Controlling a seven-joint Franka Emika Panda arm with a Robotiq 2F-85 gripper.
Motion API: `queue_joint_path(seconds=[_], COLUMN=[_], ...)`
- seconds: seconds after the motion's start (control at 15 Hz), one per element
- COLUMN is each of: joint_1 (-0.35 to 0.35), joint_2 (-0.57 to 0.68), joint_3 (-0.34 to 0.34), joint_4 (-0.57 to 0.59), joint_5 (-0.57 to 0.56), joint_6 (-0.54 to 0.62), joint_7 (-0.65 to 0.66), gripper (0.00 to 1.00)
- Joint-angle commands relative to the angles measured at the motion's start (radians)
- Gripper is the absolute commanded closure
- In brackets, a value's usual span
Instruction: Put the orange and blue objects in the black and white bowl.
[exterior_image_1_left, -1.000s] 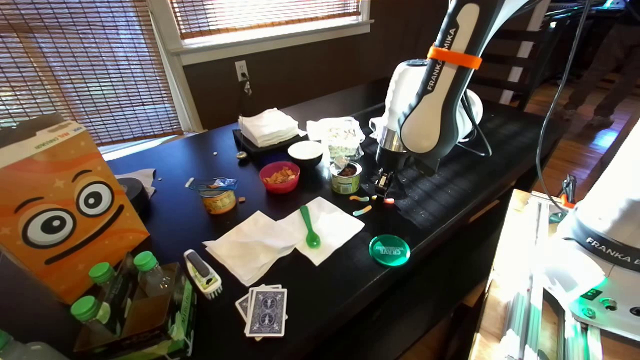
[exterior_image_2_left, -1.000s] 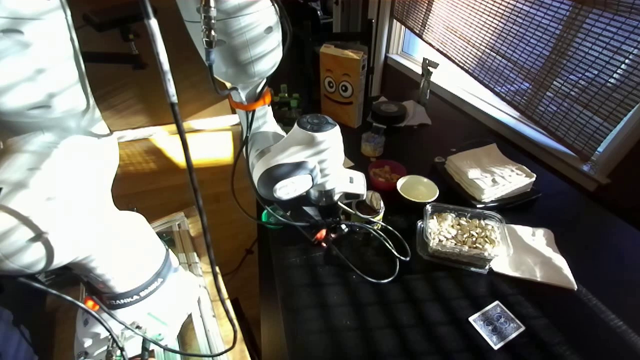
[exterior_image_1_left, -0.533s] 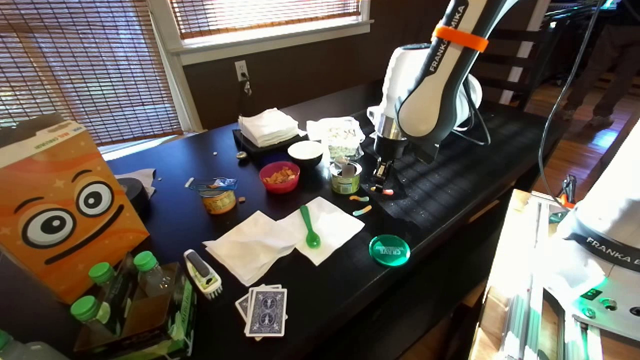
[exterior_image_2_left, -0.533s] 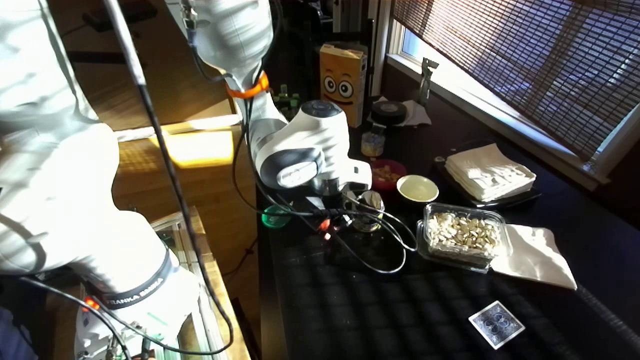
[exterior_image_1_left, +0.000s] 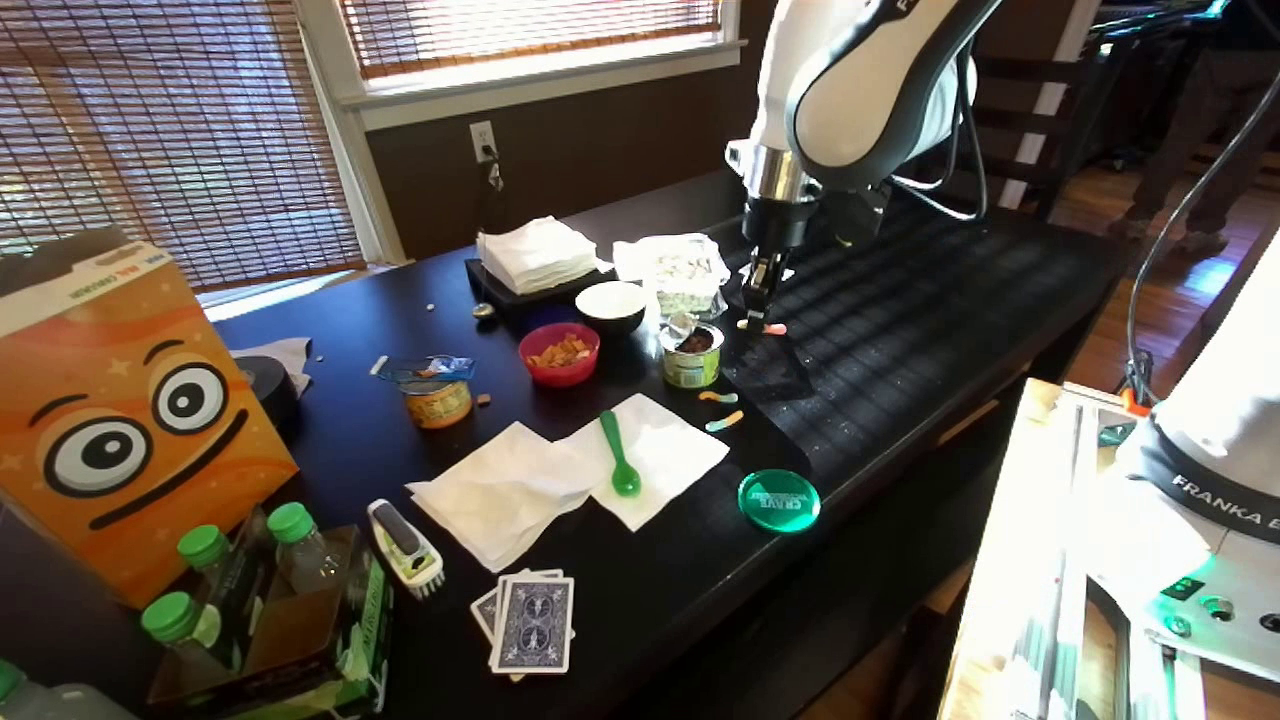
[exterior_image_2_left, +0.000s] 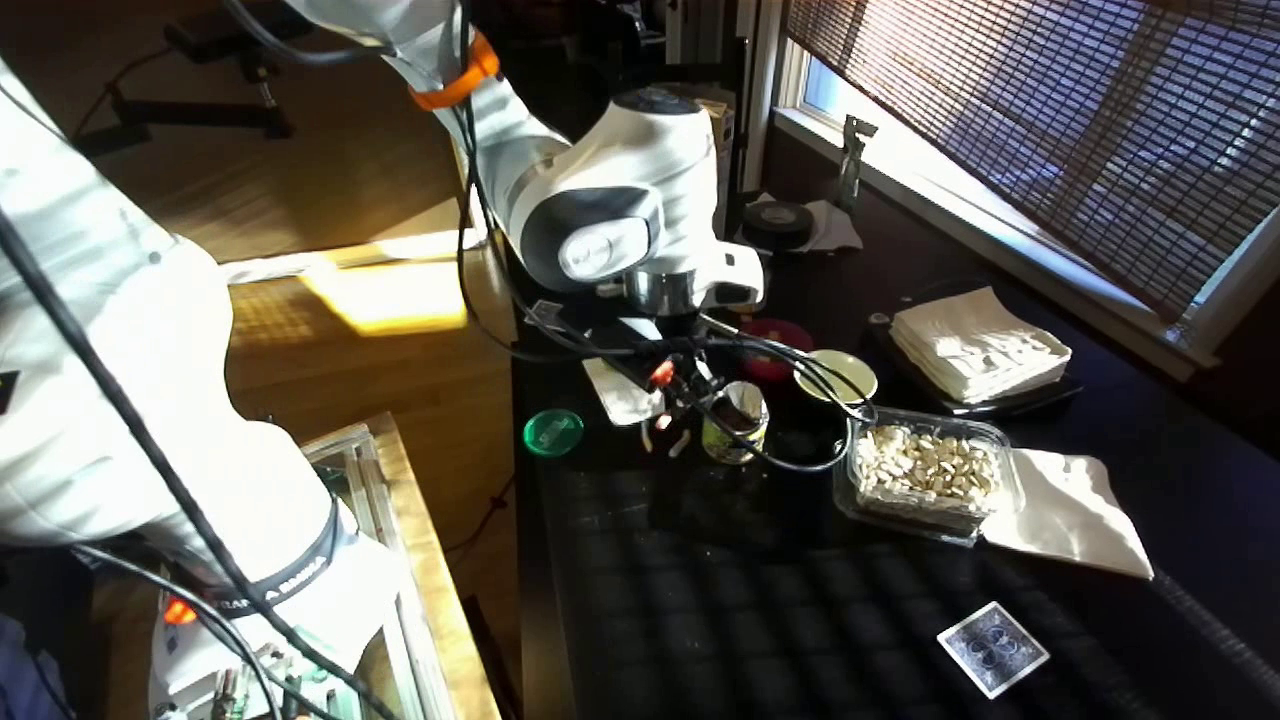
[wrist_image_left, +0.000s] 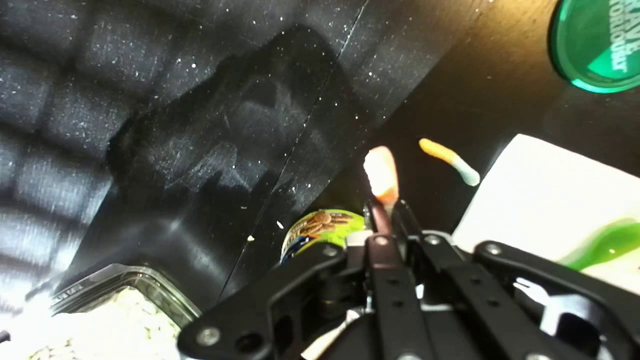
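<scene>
— What's new in an exterior view?
— The hand (exterior_image_1_left: 757, 318) has risen since a moment ago, bringing a gummy worm (exterior_image_1_left: 774, 328) up. Two orange-and-blue worms (exterior_image_1_left: 724, 421) lie unmoved at its seven o'clock; the round black and white bowl (exterior_image_1_left: 612, 303) sits at its nine.
— In an exterior view I see a clear plastic tub (exterior_image_2_left: 920, 515) of flat pale pieces (exterior_image_2_left: 925, 465).
— The bowl's at the tub's half past ten.
— And the wrist view?
— Hand pinched narrow on the worm, whose rounded orange-pink end pokes out at twelve over a speckled black bench (wrist_image_left: 300, 100).
</scene>
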Motion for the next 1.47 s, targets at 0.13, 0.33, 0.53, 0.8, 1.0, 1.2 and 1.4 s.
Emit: queue_joint_path(seconds=[0.13, 0.33, 0.53, 0.8, 1.0, 1.2, 1.4], joint_1=[0.055, 0.072, 0.073, 0.071, 0.069, 0.069, 0.069], joint_2=[-0.003, 0.059, 0.031, 0.08, 0.083, 0.121, 0.157], joint_3=[-0.023, -0.021, -0.025, -0.023, -0.024, -0.025, -0.025], joint_4=[0.167, 0.282, 0.26, 0.303, 0.298, 0.337, 0.39], joint_5=[-0.014, -0.004, -0.001, 0.001, 0.004, -0.008, -0.036], joint_6=[-0.17, -0.205, -0.185, -0.191, -0.179, -0.149, -0.129], joint_7=[0.045, 0.046, 0.028, 0.027, 0.037, 0.017, 0.005], gripper=[0.97, 0.97, 0.95, 0.95, 0.98, 0.98, 0.98])
